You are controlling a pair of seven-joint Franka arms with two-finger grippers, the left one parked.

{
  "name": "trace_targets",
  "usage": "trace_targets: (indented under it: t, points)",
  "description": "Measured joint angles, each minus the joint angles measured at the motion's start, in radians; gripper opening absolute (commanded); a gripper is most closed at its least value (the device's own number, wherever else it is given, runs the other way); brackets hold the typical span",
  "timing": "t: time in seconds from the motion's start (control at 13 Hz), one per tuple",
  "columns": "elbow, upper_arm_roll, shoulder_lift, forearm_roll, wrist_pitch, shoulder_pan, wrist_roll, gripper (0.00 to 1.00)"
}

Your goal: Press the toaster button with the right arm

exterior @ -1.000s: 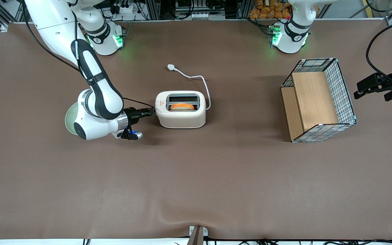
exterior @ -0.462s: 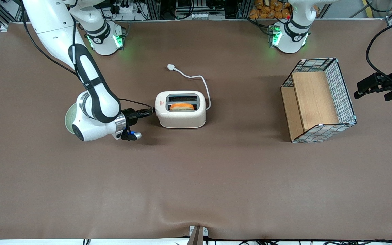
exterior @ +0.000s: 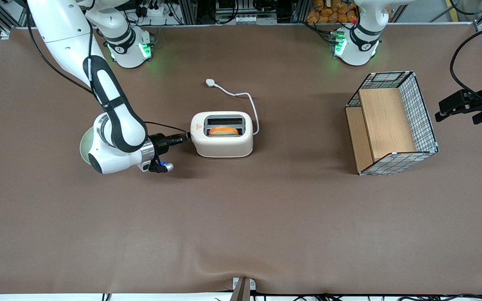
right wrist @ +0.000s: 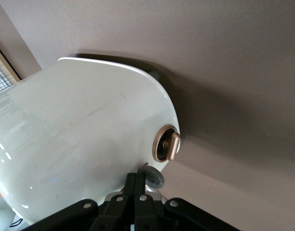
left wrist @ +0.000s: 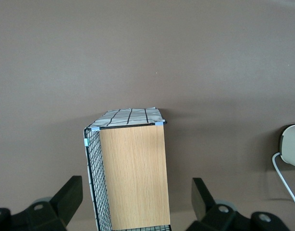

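The cream-white toaster stands mid-table with an orange slice in the slot nearer the front camera. My right arm's gripper is shut and empty, with its tips at the toaster's short end toward the working arm's end of the table. In the right wrist view the shut fingertips lie against the toaster's white end, touching a small grey round knob, the toaster button. A copper-ringed dial sits just past it on the same end.
The white cord and plug trail from the toaster away from the front camera. A pale green bowl sits under the right arm's wrist. A wire basket with wooden panels stands toward the parked arm's end and also shows in the left wrist view.
My right arm's wrist has barely moved. The gripper tips stay at the toaster's short end. The toaster has barely moved.
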Motion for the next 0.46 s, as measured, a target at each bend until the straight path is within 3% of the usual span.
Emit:
trace_targets:
  t: [0.46]
  points:
    - [0.016, 0.0, 0.002, 0.0, -0.004, 0.0, 0.015, 0.0]
